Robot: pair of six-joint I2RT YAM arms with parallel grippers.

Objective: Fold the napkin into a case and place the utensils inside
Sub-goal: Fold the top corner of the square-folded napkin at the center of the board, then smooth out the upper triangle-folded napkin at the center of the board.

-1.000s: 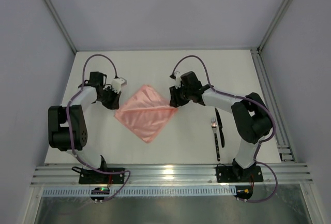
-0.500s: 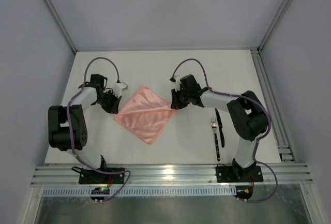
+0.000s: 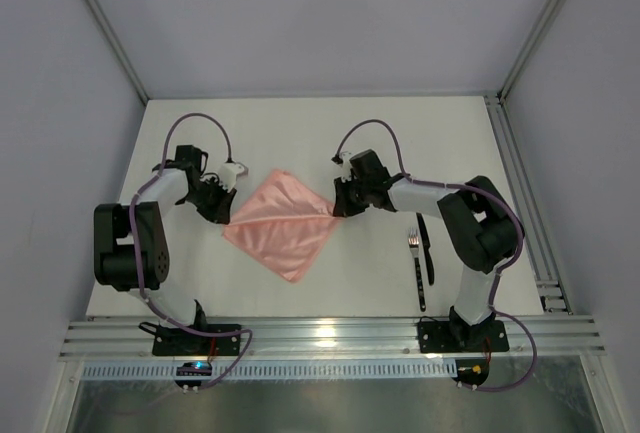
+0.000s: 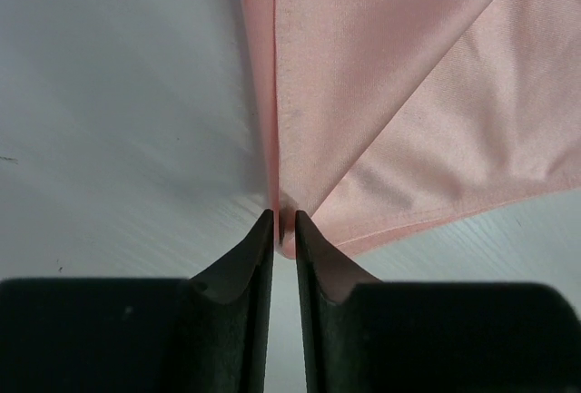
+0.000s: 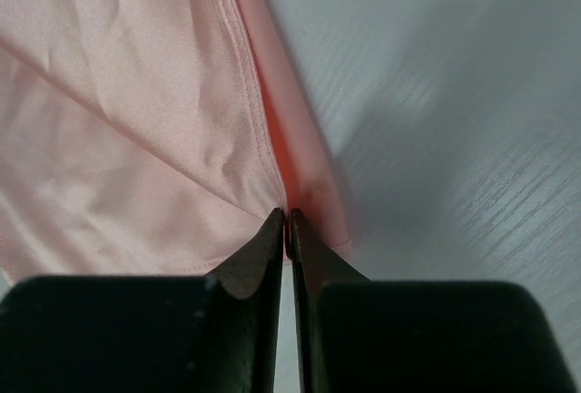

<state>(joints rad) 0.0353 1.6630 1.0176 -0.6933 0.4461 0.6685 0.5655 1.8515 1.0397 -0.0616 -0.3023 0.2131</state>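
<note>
The salmon-pink napkin [image 3: 280, 225] lies as a diamond in the middle of the white table. My left gripper [image 3: 222, 211] is at its left corner. In the left wrist view the napkin [image 4: 399, 93] rises in a ridge into that gripper [image 4: 283, 216], whose jaws stand nearly together with the corner pinched between them. My right gripper [image 3: 338, 209] is shut on the right corner; the right wrist view shows this gripper [image 5: 287, 214] clamping a fold of the napkin [image 5: 118, 112]. The utensils lie apart at the right: a fork [image 3: 417, 268] and a dark knife [image 3: 426, 245].
The white table [image 3: 300, 133] ends at an aluminium rail [image 3: 330, 335] on the near side. Another rail [image 3: 520, 193] runs along the right side. Grey walls enclose the back and both sides.
The right gripper has closed on the napkin's right corner. Both grippers have edged slightly, and the napkin has shifted a little toward the near side.
</note>
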